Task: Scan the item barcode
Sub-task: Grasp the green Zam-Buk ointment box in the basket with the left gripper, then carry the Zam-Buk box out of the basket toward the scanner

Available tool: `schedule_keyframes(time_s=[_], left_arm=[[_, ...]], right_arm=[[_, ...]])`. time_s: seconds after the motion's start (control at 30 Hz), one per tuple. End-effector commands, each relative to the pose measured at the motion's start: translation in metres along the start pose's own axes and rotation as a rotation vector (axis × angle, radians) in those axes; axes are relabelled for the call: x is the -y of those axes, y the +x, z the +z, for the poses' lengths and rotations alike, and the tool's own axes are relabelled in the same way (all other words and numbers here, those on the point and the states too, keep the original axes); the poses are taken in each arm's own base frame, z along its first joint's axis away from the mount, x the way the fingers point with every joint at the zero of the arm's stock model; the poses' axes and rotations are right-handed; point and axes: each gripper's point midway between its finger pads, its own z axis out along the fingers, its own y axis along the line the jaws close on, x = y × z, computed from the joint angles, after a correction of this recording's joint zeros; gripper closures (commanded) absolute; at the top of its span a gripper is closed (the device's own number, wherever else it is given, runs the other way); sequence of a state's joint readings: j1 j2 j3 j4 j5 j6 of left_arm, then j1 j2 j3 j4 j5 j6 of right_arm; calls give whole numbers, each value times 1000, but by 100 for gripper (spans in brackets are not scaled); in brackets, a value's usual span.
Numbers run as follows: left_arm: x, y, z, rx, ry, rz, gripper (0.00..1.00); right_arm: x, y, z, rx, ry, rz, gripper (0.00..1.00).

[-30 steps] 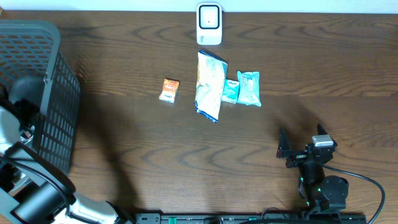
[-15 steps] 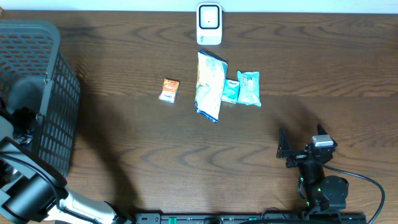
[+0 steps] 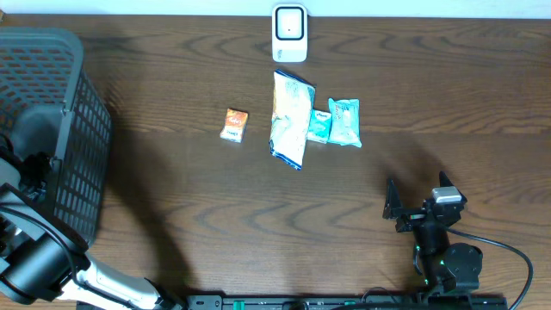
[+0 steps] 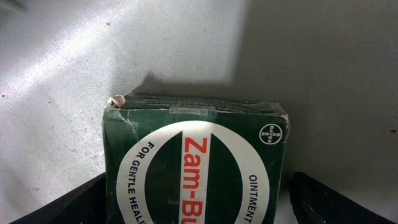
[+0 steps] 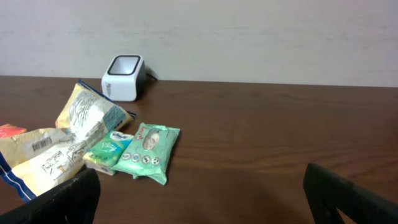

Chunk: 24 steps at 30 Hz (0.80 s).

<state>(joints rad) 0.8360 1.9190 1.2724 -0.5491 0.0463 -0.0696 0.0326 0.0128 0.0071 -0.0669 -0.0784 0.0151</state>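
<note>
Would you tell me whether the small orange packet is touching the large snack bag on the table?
No, the small orange packet lies clear of the large snack bag, with bare table showing between them.

Our right arm (image 3: pixel 437 237) is built of short, blocky black links rising from a round black joint. A small silver-grey block (image 3: pixel 448 196) sits near its top, and a green light (image 3: pixel 428 257) glows lower down. A thin black cable (image 3: pixel 528 263) loops out from its side. The right gripper (image 5: pixel 200 199) has matte black fingers (image 5: pixel 59 202), seen from its wrist camera as plain dark wedges. Our left arm (image 3: pixel 39 274) has a fat black cylindrical joint, a pale grey-white link (image 3: pixel 112 282) and a rounded dark grey housing (image 3: pixel 39 120). The left gripper (image 4: pixel 198 193) has the same matte black fingers (image 4: pixel 68 202), smooth and unmarked.
</note>
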Motion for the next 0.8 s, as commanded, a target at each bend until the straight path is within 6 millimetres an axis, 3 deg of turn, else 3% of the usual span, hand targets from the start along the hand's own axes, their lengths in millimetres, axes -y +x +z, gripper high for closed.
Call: schedule_keyframes(time_s=[0.0, 0.17, 0.37, 0.6, 0.77], left_arm=[[-2, 14, 16, -59, -6, 12, 15], [-2, 11, 8, -41, -3, 12, 25], [4, -5, -26, 45, 30, -24, 41], [24, -26, -87, 194, 158, -14, 42], [52, -45, -154, 354, 351, -77, 42]], right_arm=[[-3, 1, 0, -1, -14, 6, 1], [-3, 1, 0, -1, -14, 6, 1], [-3, 1, 0, -1, -14, 6, 1], [-3, 1, 0, -1, -14, 6, 1], [-3, 1, 0, -1, -14, 6, 1]])
